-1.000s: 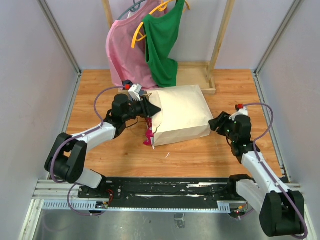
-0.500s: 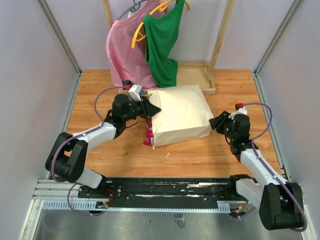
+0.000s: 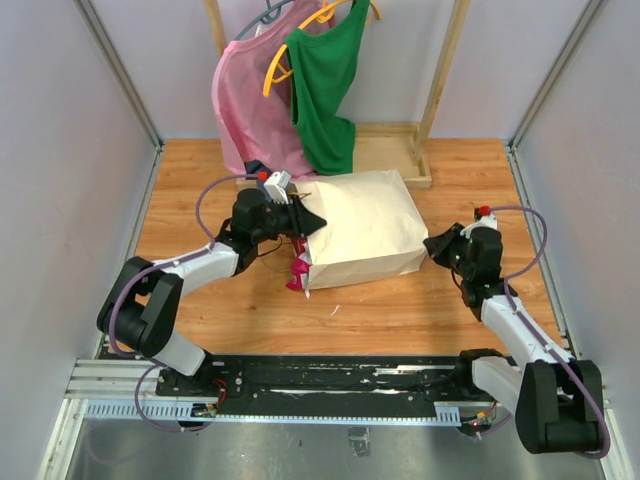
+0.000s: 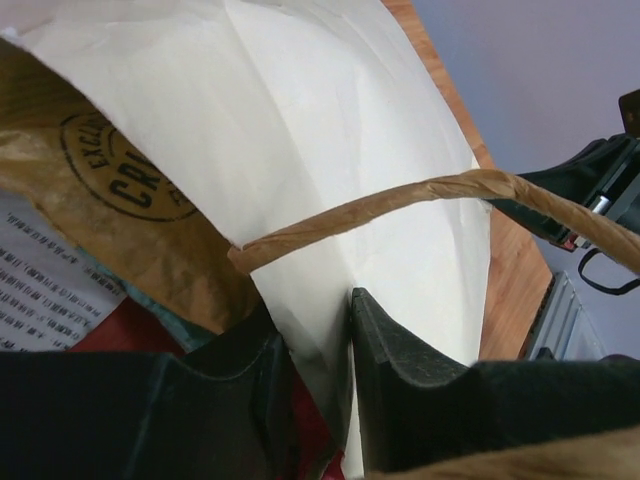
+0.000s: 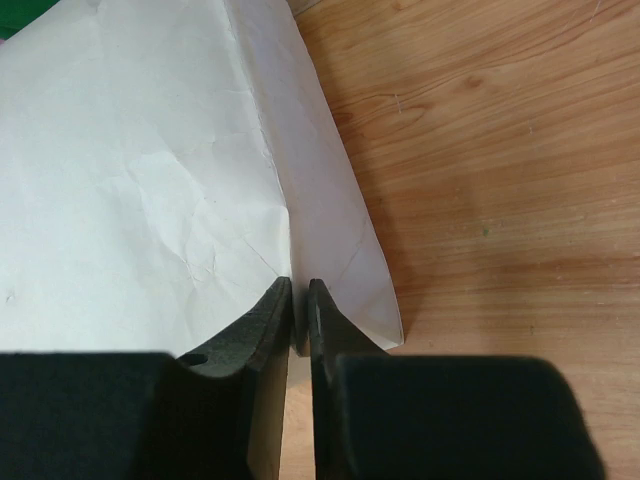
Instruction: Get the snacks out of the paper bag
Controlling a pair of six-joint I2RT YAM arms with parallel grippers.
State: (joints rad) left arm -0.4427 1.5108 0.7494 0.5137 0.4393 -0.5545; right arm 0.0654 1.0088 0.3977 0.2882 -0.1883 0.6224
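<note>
- Nearest us, on the right of the wooden surface [image 3: 400,310], the right end effector [image 5: 300,290] is clenched almost fully. Only a sliver shows between its black fingers [image 5: 265,325], and the bottom corner fold of the paper bag [image 3: 365,225] is pinched in that sliver.
- The paper bag lies flat on its side in the middle of the surface, closed bottom toward the right arm and mouth toward the left arm.
- At the mouth, a few snacks [image 3: 298,272] poke out, red and pink, touching the surface. The left wrist view shows red, teal and brown packaging inside the opening.
- The left end effector [image 4: 312,310] is narrowed onto the upper wall of the bag at the mouth, with the cream paper gripped between its two fingers. A twisted paper handle [image 4: 400,200] arches just above them.
- Farthest back, a pink garment [image 3: 250,110] and a green garment [image 3: 325,90] hang on hangers, behind the bag.
</note>
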